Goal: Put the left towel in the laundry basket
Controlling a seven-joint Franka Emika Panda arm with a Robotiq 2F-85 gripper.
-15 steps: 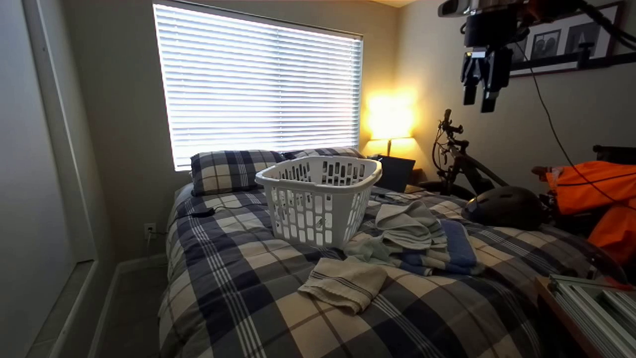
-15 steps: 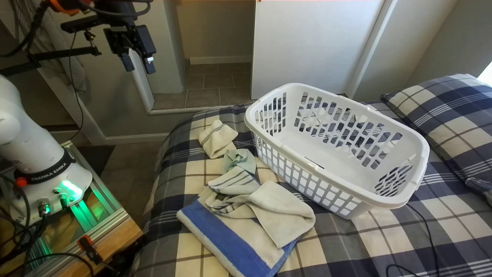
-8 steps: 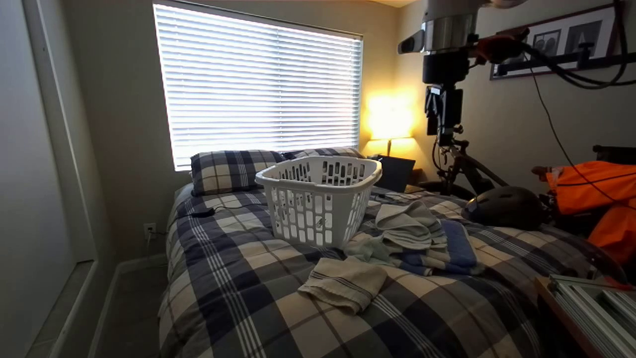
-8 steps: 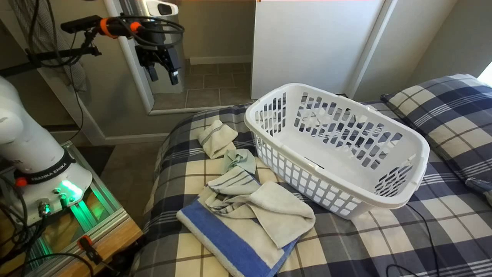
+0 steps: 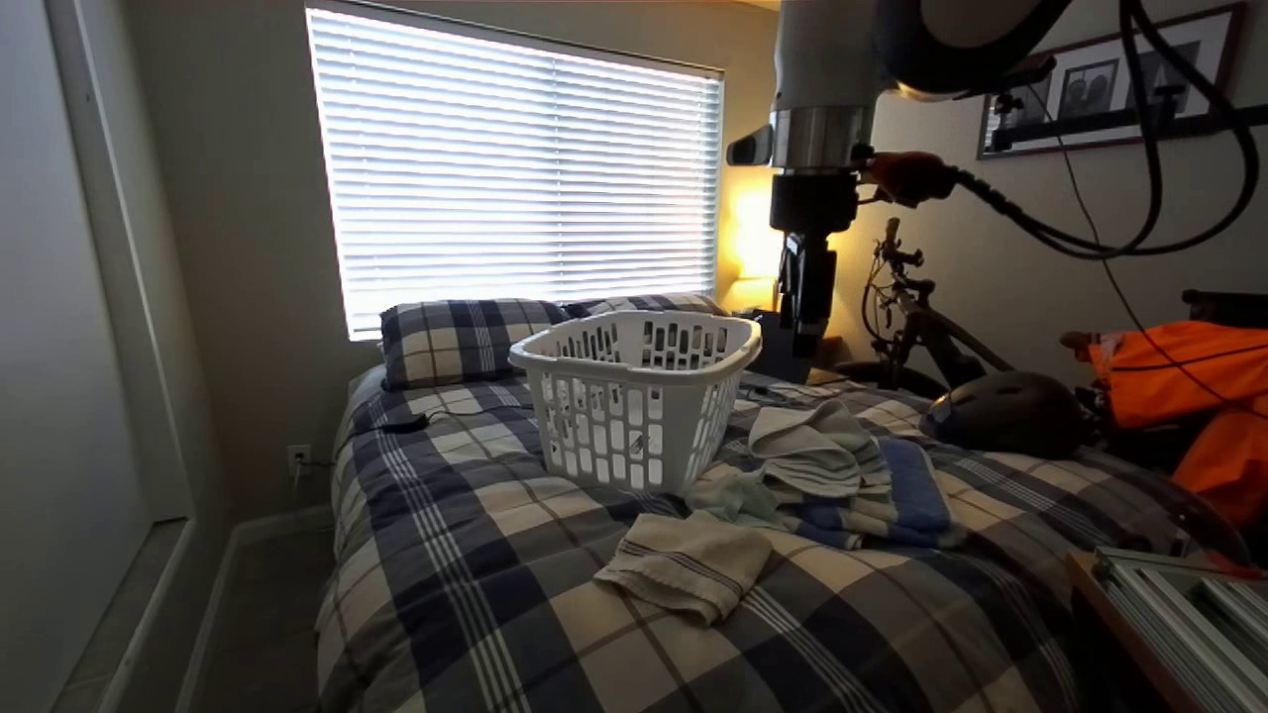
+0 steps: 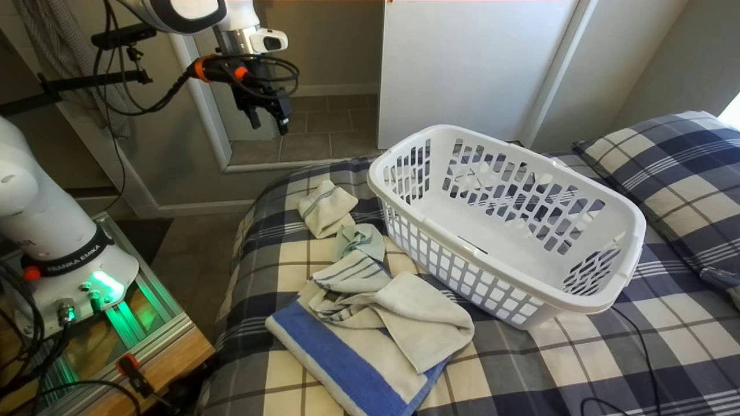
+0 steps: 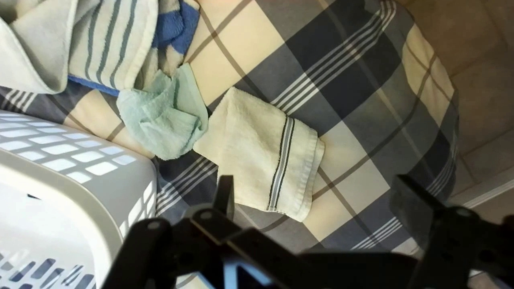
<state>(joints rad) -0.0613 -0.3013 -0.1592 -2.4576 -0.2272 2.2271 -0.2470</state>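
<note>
The left towel is cream with a dark-edged grey stripe and lies folded on the bed. It shows in both exterior views and in the middle of the wrist view. The white laundry basket stands upright on the bed beside it, in both exterior views and at the left of the wrist view. No towel shows inside it. My gripper is open and empty, high above the bed, in both exterior views. In the wrist view, its fingers stand wide apart, and the towel shows below them.
A pale green cloth lies against the left towel, close to the basket. Beyond it, a cream towel lies on a blue-striped towel. A black helmet sits on the bed. A cable runs beside the basket.
My gripper has come down and moved away from the wall picture, towards the bed, turning somewhat. It stays open. The towels and basket have not moved.
</note>
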